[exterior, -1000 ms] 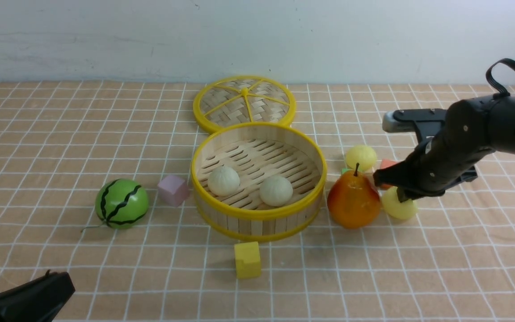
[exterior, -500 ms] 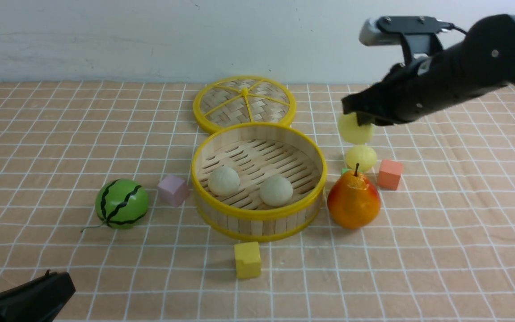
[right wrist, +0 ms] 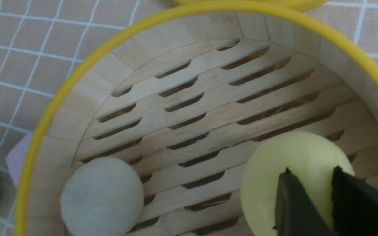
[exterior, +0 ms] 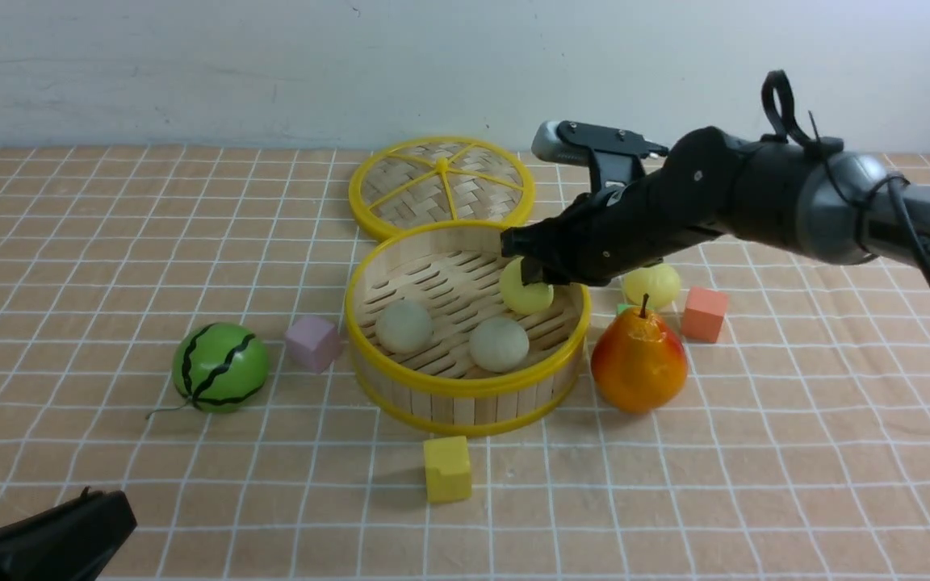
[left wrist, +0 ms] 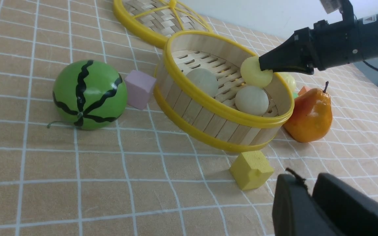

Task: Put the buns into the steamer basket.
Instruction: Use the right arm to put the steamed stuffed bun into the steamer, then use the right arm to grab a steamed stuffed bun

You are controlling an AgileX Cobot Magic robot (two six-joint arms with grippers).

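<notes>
My right hand is pinching a pale yellow bun between its fingertips. The bun hangs inside the ring of the steamer basket, on the basket's right side close to the wall. From the left wrist view it looks about level with the yellow rim, so I judge it is not down on the slats yet, though I cannot be sure. The step in hand is the release, and I want it gentle: lower a little further until the bun is near the slatted floor, then part the fingers slowly so the ball settles rather than drops and rolls. The left off-white bun and the right off-white bun lie on the floor toward the near side. The right one is near my target, so I would set down over the open slats behind it to avoid a knock. I should then lift straight up, clear of the rim, before swinging toward the second yellow bun. It lies on the counter outside the basket, just behind the pear, whose stem stands close to it. My left hand hovers at the near left corner; I cannot tell whether its fingers are apart or together.
</notes>
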